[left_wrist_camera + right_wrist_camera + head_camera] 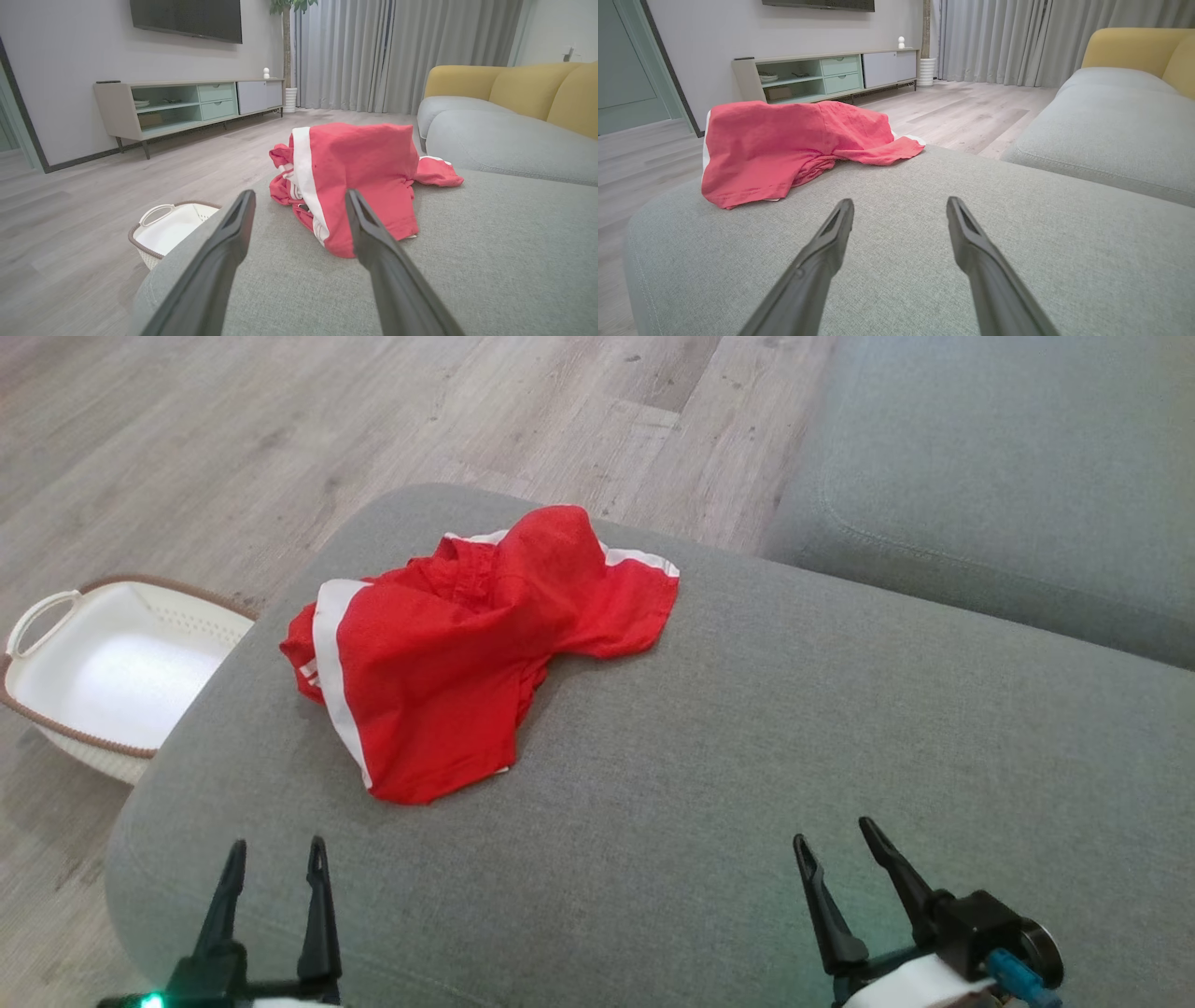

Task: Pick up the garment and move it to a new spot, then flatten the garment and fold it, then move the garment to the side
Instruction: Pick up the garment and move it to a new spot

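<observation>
Red shorts (448,653) lie crumpled near the left edge of the sofa cushion (747,756), above the basket (177,616). Left gripper (277,845) and right gripper (833,831) — fingers fully spread, empty. Risk: a shallow pinch could drag fabric overboard.

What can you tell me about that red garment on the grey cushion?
The red fabric garment with white stripes looks like thin shorts. It lies crumpled in a heap, a white band down its left side, white trim at the far hem. It rests on the grey upholstered cushion near its far left corner. Only the cushion touches it; the open left fingers and right fingers are short of it.
</observation>
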You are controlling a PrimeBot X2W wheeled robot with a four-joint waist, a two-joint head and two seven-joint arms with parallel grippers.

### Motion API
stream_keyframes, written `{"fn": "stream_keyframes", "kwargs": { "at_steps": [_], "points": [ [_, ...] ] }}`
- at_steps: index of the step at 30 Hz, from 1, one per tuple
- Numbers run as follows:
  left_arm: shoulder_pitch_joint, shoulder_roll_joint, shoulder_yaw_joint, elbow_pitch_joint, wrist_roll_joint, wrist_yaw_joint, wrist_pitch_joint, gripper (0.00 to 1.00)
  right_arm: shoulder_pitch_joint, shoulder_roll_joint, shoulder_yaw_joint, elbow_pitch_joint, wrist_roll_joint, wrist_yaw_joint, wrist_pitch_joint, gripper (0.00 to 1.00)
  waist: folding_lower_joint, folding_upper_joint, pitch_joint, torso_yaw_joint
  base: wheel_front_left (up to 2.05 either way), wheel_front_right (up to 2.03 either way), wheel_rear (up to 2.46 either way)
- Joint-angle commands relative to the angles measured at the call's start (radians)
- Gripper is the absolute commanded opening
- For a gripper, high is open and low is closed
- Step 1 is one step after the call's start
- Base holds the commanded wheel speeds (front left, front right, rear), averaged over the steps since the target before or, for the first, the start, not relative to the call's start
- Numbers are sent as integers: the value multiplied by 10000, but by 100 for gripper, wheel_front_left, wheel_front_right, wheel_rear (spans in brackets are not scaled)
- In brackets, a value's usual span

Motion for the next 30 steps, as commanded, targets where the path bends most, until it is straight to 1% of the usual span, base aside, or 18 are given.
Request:
{"fn": "stream_keyframes", "kwargs": {
  "at_steps": [1, 4, 7, 10, 12, 14, 17, 20, 25, 29, 30],
  "points": [
    [-601, 109, 367, -400, 140, -6, -122, 100, -359, -87, 135, -341, 63, -7, -138, 100, 0, 0, 64, 1, 0, 0, 0],
    [-963, 247, 421, -625, 224, -25, -122, 100, -362, -87, 70, -369, -23, -7, -138, 100, 0, 0, 250, -29, 0, 0, 0],
    [-1849, 552, 443, -1135, 327, -137, -122, 100, -395, -87, -51, -410, -282, -7, -138, 100, 0, 0, 698, -89, 0, 0, 0],
    [-2871, 826, 488, -1478, 327, -236, -122, 100, -684, -87, -116, -466, -712, -7, -138, 100, 0, 0, 1473, -239, 0, 0, 0],
    [-3761, 944, 517, -1445, 158, -377, -122, 100, -988, -89, -190, -545, -1043, -7, -138, 100, 0, 0, 2056, -326, 0, 0, 0],
    [-4764, 1059, 467, -1280, 99, -477, -122, 100, -1307, -226, -277, -678, -1280, -7, -138, 100, 0, 0, 2634, -378, 0, 0, 0],
    [-6434, 1162, 337, -448, -79, -622, -117, 100, -1725, -590, -404, -934, -1440, -7, -138, 100, 0, 0, 3453, -404, 0, 0, 0],
    [-8242, 1168, 212, 718, -332, -722, 273, 100, -2068, -978, -559, -1290, -1440, -7, -138, 100, 0, 0, 4195, -426, 0, 0, 0],
    [-10879, 1170, 36, 3146, -839, -874, 1229, 100, -2487, -1614, -819, -2086, -1438, -7, -138, 100, 0, 0, 5242, -556, 0, 0, 0],
    [-12467, 1183, 24, 5192, -1408, -964, 1701, 100, -2547, -2089, -1076, -2783, -1425, -7, -138, 100, 0, 0, 5920, -680, 0, 0, 0],
    [-12761, 1259, 19, 5679, -1506, -978, 1796, 100, -2559, -2152, -1149, -2936, -1380, -7, -138, 100, 0, 0, 6083, -763, 0, 0, 0]
  ]
}}
